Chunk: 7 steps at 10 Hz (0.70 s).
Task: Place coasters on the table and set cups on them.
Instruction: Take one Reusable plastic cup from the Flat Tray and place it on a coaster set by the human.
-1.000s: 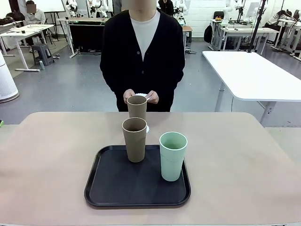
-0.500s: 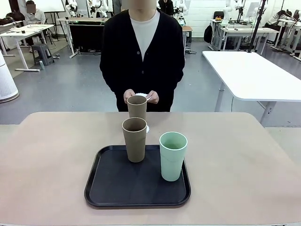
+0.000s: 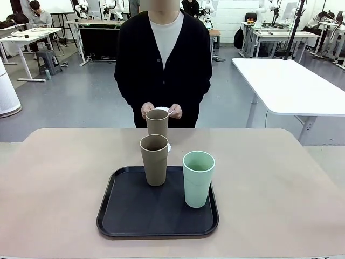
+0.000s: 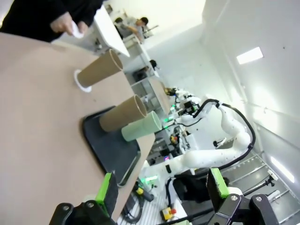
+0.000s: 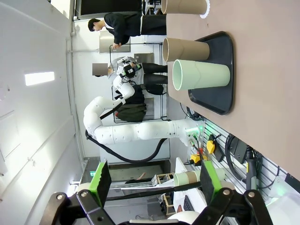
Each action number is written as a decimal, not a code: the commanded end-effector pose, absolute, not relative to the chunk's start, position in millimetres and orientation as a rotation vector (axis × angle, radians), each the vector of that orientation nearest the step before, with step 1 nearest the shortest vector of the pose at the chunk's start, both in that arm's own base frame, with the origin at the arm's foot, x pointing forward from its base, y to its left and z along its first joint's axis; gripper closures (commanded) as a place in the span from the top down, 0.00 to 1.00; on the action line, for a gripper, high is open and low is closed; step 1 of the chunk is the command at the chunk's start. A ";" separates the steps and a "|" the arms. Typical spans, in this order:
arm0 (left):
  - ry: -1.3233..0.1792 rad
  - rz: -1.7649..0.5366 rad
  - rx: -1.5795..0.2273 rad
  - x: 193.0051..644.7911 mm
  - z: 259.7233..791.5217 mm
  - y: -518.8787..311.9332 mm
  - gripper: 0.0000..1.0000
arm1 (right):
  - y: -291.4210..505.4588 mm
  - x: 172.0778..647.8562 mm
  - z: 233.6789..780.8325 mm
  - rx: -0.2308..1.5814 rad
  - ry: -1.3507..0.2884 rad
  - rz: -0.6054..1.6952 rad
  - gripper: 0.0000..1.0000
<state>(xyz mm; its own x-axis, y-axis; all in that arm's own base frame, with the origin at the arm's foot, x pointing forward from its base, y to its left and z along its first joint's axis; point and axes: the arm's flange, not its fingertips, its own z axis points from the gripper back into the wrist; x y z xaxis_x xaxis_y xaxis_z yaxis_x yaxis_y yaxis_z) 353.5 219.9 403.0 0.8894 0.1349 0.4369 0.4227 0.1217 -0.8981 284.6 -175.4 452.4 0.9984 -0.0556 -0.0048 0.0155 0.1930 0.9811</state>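
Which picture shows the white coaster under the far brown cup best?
The left wrist view: the coaster shows as a white ring around the far cup's base on the table. The front view gives a sliver beside the near brown cup. The right wrist view catches its scalloped edge at the top.

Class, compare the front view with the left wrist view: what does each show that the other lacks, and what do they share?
Front view: the whole rim of the black tray, and a look down into the mint cup.
Left wrist view: the left gripper, jaws open and empty, and a white robot arm beyond the table's edge.
Both: the beige table, the far tan cup standing on a coaster, the near tan cup and the mint cup on the tray, and the person's hand holding something small and white.
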 end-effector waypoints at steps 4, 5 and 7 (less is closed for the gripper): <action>-0.473 -0.230 -1.459 353.6 406.0 223.6 1.00 | -175.7 284.3 453.1 1.383 -0.037 -0.044 1.00; -0.473 -0.230 -1.459 353.6 406.0 223.6 1.00 | -175.7 284.3 453.1 1.383 -0.037 -0.044 1.00; -0.473 -0.230 -1.459 353.6 406.0 223.6 1.00 | -175.7 284.3 453.1 1.383 -0.037 -0.044 1.00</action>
<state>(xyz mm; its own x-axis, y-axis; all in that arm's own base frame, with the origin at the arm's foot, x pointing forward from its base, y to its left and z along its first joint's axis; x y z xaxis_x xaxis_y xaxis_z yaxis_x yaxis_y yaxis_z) 353.9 220.0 402.7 0.8899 0.1340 0.4359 0.4219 0.1211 -0.8985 284.6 -175.4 452.4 0.9984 -0.0556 -0.0049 0.0155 0.1930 0.9811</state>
